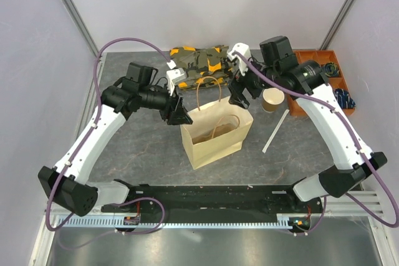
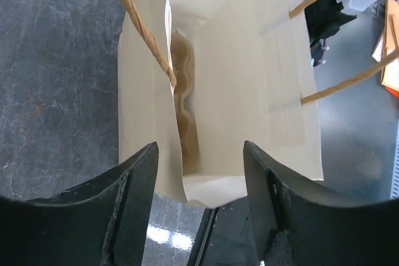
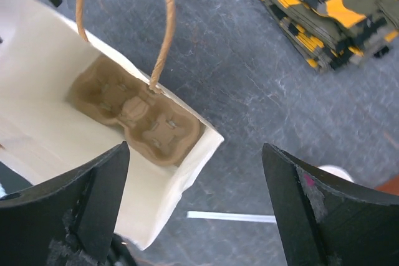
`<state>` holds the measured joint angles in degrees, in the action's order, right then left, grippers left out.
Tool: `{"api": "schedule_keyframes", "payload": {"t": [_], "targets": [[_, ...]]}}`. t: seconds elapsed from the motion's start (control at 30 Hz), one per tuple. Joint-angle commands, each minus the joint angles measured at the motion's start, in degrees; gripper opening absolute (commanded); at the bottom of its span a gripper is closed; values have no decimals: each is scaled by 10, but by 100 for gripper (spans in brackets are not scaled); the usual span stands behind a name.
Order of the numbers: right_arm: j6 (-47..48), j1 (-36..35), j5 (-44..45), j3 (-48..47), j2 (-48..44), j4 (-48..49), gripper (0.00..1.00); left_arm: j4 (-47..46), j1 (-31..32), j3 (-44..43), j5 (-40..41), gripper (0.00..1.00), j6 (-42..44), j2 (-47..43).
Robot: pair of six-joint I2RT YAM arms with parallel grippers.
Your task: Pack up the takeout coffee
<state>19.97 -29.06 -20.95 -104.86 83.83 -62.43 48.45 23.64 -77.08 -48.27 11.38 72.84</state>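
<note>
The lidded takeout coffee does not show in any view. A tan paper bag [image 1: 218, 147] stands open mid-table, with the two-hole pulp carrier [image 3: 137, 119] lying at its bottom. My left gripper [image 1: 177, 113] is open at the bag's left rim, and the bag's edge [image 2: 249, 79] lies between its fingers [image 2: 134, 204]. My right gripper [image 1: 240, 95] is open and empty above the bag's far right corner [image 3: 193, 154]. A lidless tan cup [image 1: 272, 99] with a pale inside stands just right of it.
A white straw [image 1: 275, 132] lies right of the bag and also shows in the right wrist view [image 3: 230, 217]. A folded camouflage cloth [image 1: 198, 60] lies behind the bag. An orange compartment tray [image 1: 324, 79] sits at the far right. Grey walls close in the table.
</note>
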Motion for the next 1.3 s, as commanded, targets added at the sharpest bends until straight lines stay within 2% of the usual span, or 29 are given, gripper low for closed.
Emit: {"api": "schedule_keyframes", "payload": {"t": [0.0,0.03,0.13,0.3,0.43,0.53,0.63,0.67,0.73,0.77,0.8,0.87,0.93,0.97,1.0,1.07,1.1,1.27], "targets": [[164,7,-65,29,12,35,95,5,20,-26,28,58,43,27],[196,10,-80,39,12,40,95,7,24,-32,33,51,47,38],[236,17,-113,46,26,51,94,7,28,-45,41,41,58,50],[265,25,-172,32,61,42,78,7,35,-60,43,32,59,66],[325,26,-238,23,81,-22,75,6,40,-80,48,20,64,78],[341,26,-257,22,92,-30,64,4,42,-93,51,12,75,85],[341,27,-258,12,106,-42,47,-1,50,-92,46,5,101,80],[340,25,-258,10,107,-45,36,-4,54,-91,50,3,106,78],[335,27,-259,7,104,-55,25,-10,62,-86,58,2,119,74],[332,26,-259,9,100,-55,10,-12,62,-83,57,2,121,72],[330,26,-261,18,96,-56,3,-15,63,-78,59,2,121,71],[326,26,-261,28,78,-50,0,-27,63,-72,60,2,120,64],[284,25,-248,57,49,-2,0,-67,63,-49,78,19,103,41],[256,26,-234,74,35,29,0,-86,62,-40,87,25,95,28],[213,25,-208,112,4,98,0,-104,62,-17,105,35,77,14],[183,23,-184,164,-27,157,0,-167,62,21,138,46,45,-32],[168,20,-175,177,-51,196,0,-181,62,30,149,48,34,-45],[134,3,-127,235,-102,260,0,-186,43,34,196,55,-13,-86]]}}
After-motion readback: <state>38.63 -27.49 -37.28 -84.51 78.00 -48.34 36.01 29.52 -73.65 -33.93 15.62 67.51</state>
